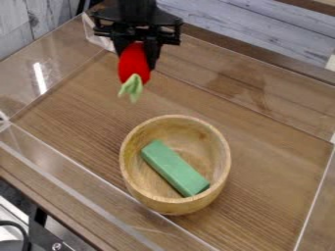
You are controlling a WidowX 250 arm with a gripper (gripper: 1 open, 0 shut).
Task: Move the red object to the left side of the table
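The red object (133, 63) is held in the tool (136, 47), whose fingers are clamped on its broad upper part; the pale green leafy tip (129, 88) is left free and is pointed down towards the near side. It is seen in the far left part of the scene, to the far side of the wooden bowl (128, 162) and apart from it. The green block (174, 169) is contained in the bowl and is not involved in the move. It appears that the piece is carried above the desk (268, 123), though its height cannot be judged well from this single view

As for handling, a light toy is suggested by the small size, probably somewhat soft or hollow, so only a moderate squeeze should be needed. The rounded, smooth-looking sides could be slippery, and a turn or slip may be expected if the hold is off-centre. The body is best gripped across its widest part, as seems to be done here; the leafy tip should be avoided, since it looks thin and could be bent. The step in hand is judged to be the carry to the left, after which a low, gentle release is called for, so that rolling is prevented
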